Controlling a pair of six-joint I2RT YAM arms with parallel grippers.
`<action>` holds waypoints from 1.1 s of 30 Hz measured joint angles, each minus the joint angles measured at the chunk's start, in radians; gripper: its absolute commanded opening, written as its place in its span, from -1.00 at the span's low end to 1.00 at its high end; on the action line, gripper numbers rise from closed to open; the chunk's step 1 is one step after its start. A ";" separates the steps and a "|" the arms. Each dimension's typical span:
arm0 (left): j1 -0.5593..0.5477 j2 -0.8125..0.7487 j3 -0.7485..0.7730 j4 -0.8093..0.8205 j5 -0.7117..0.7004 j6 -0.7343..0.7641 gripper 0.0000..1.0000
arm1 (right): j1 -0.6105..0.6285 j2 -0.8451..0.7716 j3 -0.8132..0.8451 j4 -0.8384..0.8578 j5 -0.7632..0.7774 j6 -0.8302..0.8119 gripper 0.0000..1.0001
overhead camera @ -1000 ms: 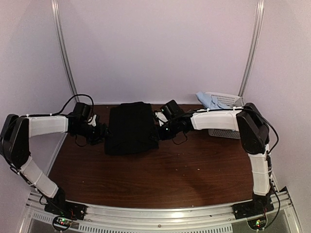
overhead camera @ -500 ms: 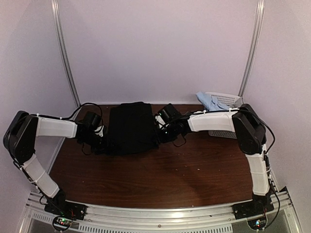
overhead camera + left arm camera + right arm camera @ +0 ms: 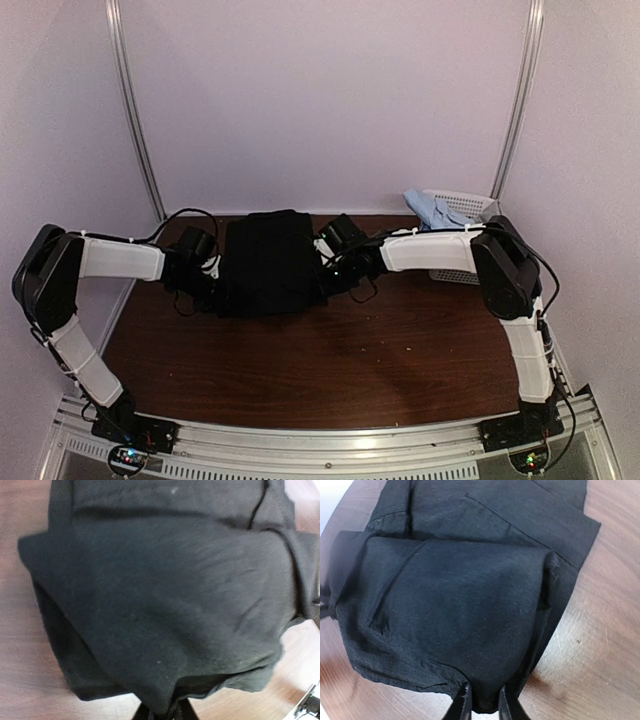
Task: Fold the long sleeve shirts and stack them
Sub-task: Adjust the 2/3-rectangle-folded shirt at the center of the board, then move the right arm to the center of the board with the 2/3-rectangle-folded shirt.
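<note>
A folded black shirt (image 3: 268, 264) lies on the brown table (image 3: 340, 360) near the back, between both arms. My left gripper (image 3: 212, 282) has shut on the shirt's left edge; in the left wrist view the black shirt (image 3: 165, 605) bunches between the fingers (image 3: 186, 712) of the left gripper (image 3: 162, 714). My right gripper (image 3: 322, 274) is shut on the shirt's right edge. From the right wrist, the black shirt (image 3: 455, 595) shows a fold pinched in the right gripper (image 3: 482, 704). A pale blue shirt (image 3: 432, 208) hangs over the white basket (image 3: 470, 206) at the back right.
The white lattice basket stands at the back right corner, behind the right arm's forearm (image 3: 430, 250). Two metal posts (image 3: 128, 100) rise at the back. The table's front half shows bare wood.
Both grippers moved inward to the black shirt's side edges and closed on the cloth. The shirt's sides are now slightly gathered.
</note>
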 measured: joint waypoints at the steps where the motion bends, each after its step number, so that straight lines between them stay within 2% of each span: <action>1: 0.000 -0.005 0.006 -0.001 0.003 -0.001 -0.90 | 0.000 0.000 0.003 0.000 0.000 0.000 -0.81; 7: 0.000 -0.028 0.088 -0.032 0.015 0.000 -0.97 | 0.000 0.000 0.037 -0.019 0.002 -0.001 -0.99; 12: 0.022 -0.017 0.177 -0.050 0.036 0.011 -0.97 | -0.002 0.004 0.107 -0.040 0.015 -0.002 -0.99; 15: 0.067 0.044 0.266 -0.045 0.063 0.026 -0.93 | -0.011 0.040 0.209 -0.040 0.025 -0.003 -0.87; 16: 0.086 0.078 0.299 -0.031 0.079 0.031 -0.86 | -0.015 0.063 0.256 -0.036 0.026 -0.004 -0.77; 17: 0.105 0.113 0.330 -0.014 0.093 0.034 -0.75 | -0.021 0.091 0.304 -0.031 0.028 -0.005 -0.59; 20: 0.150 0.236 0.435 0.018 0.139 0.050 -0.31 | -0.048 0.174 0.432 -0.025 0.024 -0.004 -0.04; 22: 0.169 0.325 0.514 0.035 0.170 0.064 0.00 | -0.073 0.223 0.503 -0.025 0.023 -0.001 0.26; 23: 0.177 0.365 0.551 0.040 0.182 0.063 0.07 | -0.087 0.241 0.527 -0.025 0.022 -0.002 0.34; 25: 0.186 0.417 0.594 0.045 0.192 0.066 0.16 | -0.111 0.253 0.539 -0.027 0.022 0.001 0.44; 28: 0.195 0.431 0.612 0.042 0.195 0.066 0.45 | -0.141 0.253 0.539 -0.035 0.024 0.001 0.48; 30: 0.200 0.427 0.626 0.037 0.184 0.068 0.50 | -0.150 0.248 0.531 -0.036 0.027 -0.002 0.45; 33: 0.217 0.398 0.625 0.024 0.142 0.077 0.51 | -0.144 0.215 0.467 -0.035 0.028 -0.006 0.30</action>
